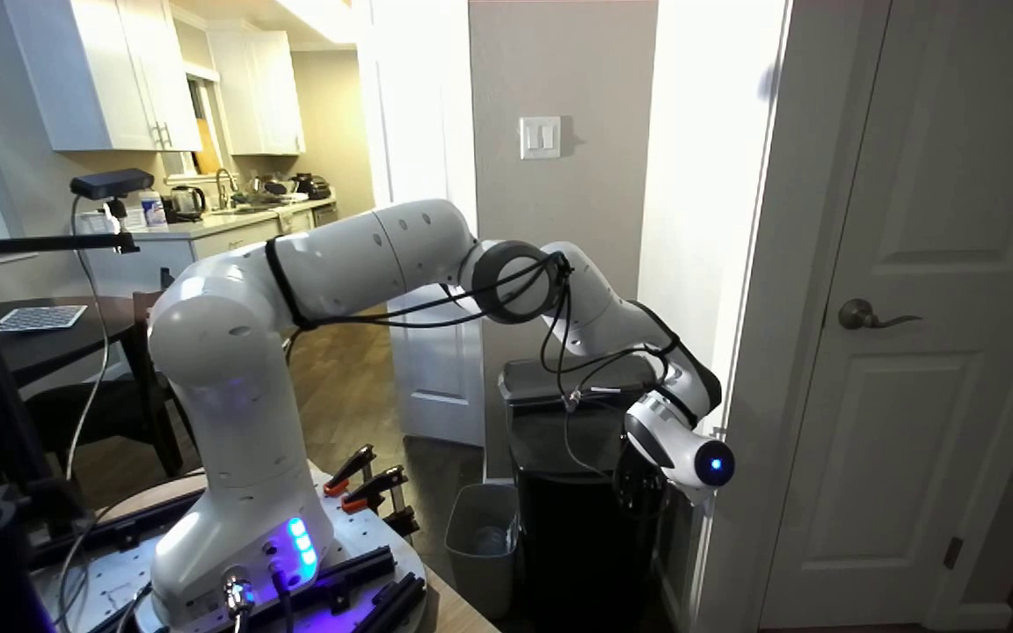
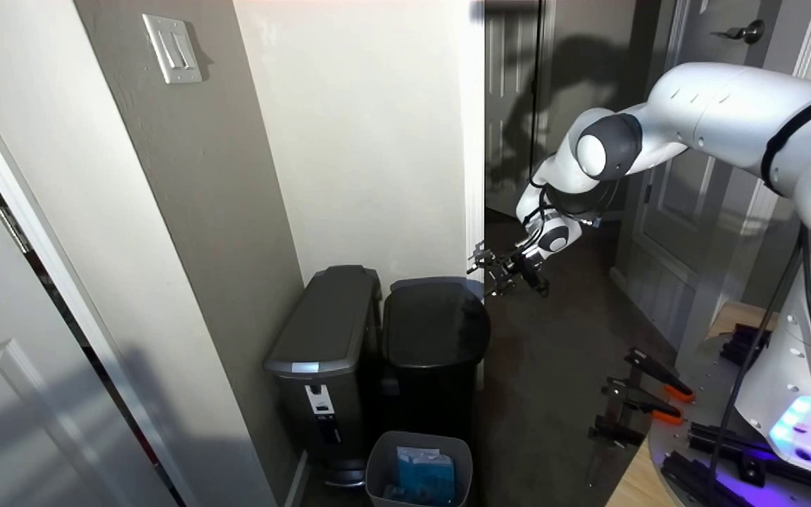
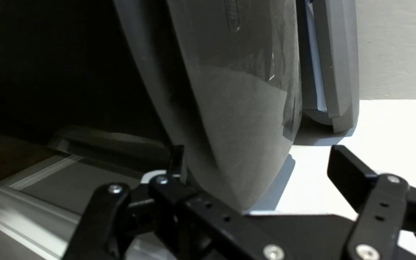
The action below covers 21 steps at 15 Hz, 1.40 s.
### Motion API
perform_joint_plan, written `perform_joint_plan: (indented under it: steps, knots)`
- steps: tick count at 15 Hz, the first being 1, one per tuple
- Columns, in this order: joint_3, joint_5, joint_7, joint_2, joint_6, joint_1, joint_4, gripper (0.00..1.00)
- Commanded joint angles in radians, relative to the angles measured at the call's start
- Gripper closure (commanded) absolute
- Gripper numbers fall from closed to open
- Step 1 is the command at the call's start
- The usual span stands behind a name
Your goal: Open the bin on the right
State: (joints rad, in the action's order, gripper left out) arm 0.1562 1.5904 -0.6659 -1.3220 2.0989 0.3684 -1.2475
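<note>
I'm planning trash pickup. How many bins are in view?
3. In an exterior view, the black bin stands right of the dark grey bin; the small lidless bin is in front of the black bin. Others may be hidden.

The bin (image 2: pixel 436 327) and end effector (image 3: pixel 262 168) black; arm (image 1: pixel 339 268) white; 2 clamps (image 1: pixel 376 489) black and orange.

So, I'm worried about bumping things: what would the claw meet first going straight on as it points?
Likely the lid of the black bin: in the wrist view it shows ahead of the open claw, though how near is unclear.
</note>
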Motion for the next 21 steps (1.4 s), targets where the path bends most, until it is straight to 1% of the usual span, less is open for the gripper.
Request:
perform_joint_plan:
  steps: [1,4,5,6,12,14,18,21]
  knots:
    - [-0.024,-0.009,0.053,-0.060,0.033,0.018,0.089,0.00]
    - [-0.028,-0.025,0.067,-0.088,0.052,0.018,0.123,0.00]
    - [-0.018,-0.040,0.071,-0.094,0.064,0.010,0.128,0.00]
    - [0.011,-0.037,0.074,-0.095,0.060,-0.012,0.123,0.00]
    - [0.043,-0.090,0.092,-0.104,0.046,-0.040,0.118,0.00]
    - [0.037,-0.098,0.091,-0.094,0.038,-0.047,0.104,0.00]
    - [0.020,-0.073,0.086,-0.063,0.043,-0.063,0.057,0.00]
    - [0.011,-0.061,0.078,-0.018,0.050,-0.074,-0.002,0.00]
